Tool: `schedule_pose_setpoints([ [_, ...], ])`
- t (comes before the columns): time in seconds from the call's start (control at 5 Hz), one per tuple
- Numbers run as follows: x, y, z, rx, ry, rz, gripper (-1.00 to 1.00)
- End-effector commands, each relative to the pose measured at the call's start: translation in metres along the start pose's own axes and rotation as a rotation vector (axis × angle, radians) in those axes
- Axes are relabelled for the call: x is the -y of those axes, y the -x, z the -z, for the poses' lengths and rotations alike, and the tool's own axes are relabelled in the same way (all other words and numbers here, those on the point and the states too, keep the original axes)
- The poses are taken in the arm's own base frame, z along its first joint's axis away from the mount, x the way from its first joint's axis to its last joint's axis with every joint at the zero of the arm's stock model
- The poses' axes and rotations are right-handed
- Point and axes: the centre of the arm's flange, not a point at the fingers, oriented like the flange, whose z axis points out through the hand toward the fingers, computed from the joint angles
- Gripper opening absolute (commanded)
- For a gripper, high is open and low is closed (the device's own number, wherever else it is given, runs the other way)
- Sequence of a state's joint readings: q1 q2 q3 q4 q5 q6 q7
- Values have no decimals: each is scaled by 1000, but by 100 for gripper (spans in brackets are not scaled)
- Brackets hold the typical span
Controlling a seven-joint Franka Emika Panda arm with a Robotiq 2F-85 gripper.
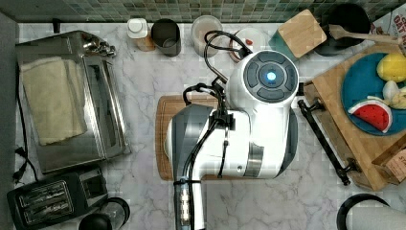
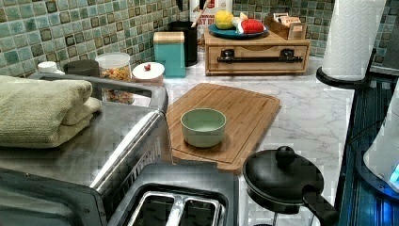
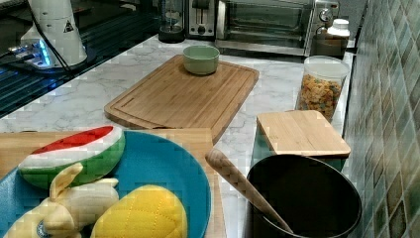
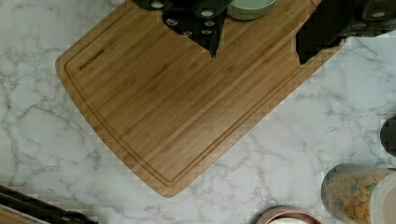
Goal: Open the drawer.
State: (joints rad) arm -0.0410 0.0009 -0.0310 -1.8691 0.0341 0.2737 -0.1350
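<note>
Pincer (image 4: 257, 51) hangs above the cutting board (image 4: 177, 107), fingers spread apart and gripping nothing. A green bowl (image 4: 246, 7) sits on the board just behind the fingertips. The drawer (image 2: 258, 55) is well off from the pincer, closed under a fruit plate (image 2: 235, 33), its black handle (image 1: 323, 139) untouched.

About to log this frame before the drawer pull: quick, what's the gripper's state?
Gripper: open and holding nothing, fingers spread apart above the flat bamboo cutting board.
</note>
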Motion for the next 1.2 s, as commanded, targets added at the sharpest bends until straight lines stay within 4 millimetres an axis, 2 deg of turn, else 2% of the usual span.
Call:
schedule_pose_setpoints([
  [0.2,-4,-1,-5,11,4,-8,100],
  [0.4,-9,8,-10,3,12,139,100],
  [0.6,-25,18,-18,5,41,310,100],
  [0.8,-51,31,-32,-11,45,476,100],
  [1.2,-113,33,-73,-52,53,703,100],
])
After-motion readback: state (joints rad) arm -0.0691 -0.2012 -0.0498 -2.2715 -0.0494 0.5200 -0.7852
